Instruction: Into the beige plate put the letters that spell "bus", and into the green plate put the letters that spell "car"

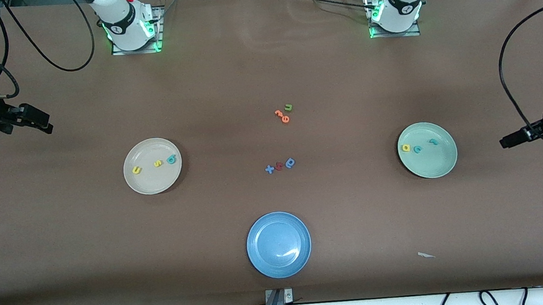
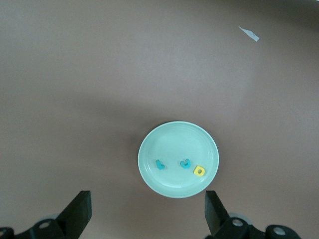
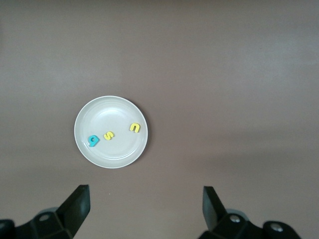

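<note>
The right hand [image 1: 45, 124] is seen at the right arm's end of the table [image 1: 264, 74], raised above the brown surface, its fingers [image 3: 75, 209] spread wide and nothing held between them. Below it, as shown in the right wrist view, the beige plate [image 1: 154, 185] rests on the table, and inside it three foam letters are laid in a loose row: the yellow "u" [image 1: 137, 170], the yellow "s" [image 1: 157, 163] and the teal-blue "b" [image 1: 171, 159], none touching another.

Between the two hands, near the table's middle, two small clusters are found. The green "u" [image 1: 288, 107] lies just beside two orange letters [image 1: 282, 116]. Nearer to the front camera a blue "x" [image 1: 269, 169], a red letter [image 1: 278, 166] and a darker blue "a" [image 1: 290, 162] sit in a row. Nearer still, an empty blue plate [image 1: 278, 244] is placed.

The green plate [image 1: 429, 168] lies toward the left arm's end, and within it the yellow "a" [image 1: 405, 148], the teal "c" [image 1: 417, 149] and the teal "r" [image 1: 433, 142] are seen apart from one another. A white paper scrap [image 1: 426, 255] lies on the table nearer to the front camera than this plate.

The left hand [image 1: 505, 142] is held over the table's edge at the left arm's end, just beside the green plate, fingers [image 2: 77, 211] parted fully and empty.
</note>
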You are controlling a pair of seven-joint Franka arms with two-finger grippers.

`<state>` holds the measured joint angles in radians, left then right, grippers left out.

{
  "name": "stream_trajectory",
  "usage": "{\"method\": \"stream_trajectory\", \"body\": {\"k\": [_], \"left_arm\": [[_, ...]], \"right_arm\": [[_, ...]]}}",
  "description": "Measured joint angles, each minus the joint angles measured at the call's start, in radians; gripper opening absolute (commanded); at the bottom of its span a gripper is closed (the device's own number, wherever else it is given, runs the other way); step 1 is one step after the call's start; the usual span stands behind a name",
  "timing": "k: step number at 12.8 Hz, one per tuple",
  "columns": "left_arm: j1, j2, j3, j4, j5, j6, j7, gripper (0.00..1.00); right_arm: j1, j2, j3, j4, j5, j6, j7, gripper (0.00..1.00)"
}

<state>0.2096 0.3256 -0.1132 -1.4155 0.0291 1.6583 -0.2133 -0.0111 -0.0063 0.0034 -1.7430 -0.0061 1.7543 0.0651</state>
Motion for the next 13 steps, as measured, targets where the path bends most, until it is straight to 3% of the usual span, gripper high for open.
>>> {"method": "stream_trajectory", "body": {"k": [5, 8, 13], "left_arm": [[-0.051, -0.036, 0.016, -0.001, -0.004, -0.020, 0.000, 1.00], [-0.206, -0.060, 0.181, -0.003, -0.047, -0.039, 0.011, 0.99], [-0.286, -0.127, 0.251, -0.076, -0.059, -0.054, 0.071, 0.98]], "right_arm": [[0.001, 0.001, 0.000, 0.000, 0.000, 0.001, 0.000, 1.00], [0.001, 0.001, 0.000, 0.000, 0.000, 0.001, 0.000, 1.00], [0.001, 0.001, -0.001, 0.000, 0.000, 0.001, 0.000, 1.00]]}}
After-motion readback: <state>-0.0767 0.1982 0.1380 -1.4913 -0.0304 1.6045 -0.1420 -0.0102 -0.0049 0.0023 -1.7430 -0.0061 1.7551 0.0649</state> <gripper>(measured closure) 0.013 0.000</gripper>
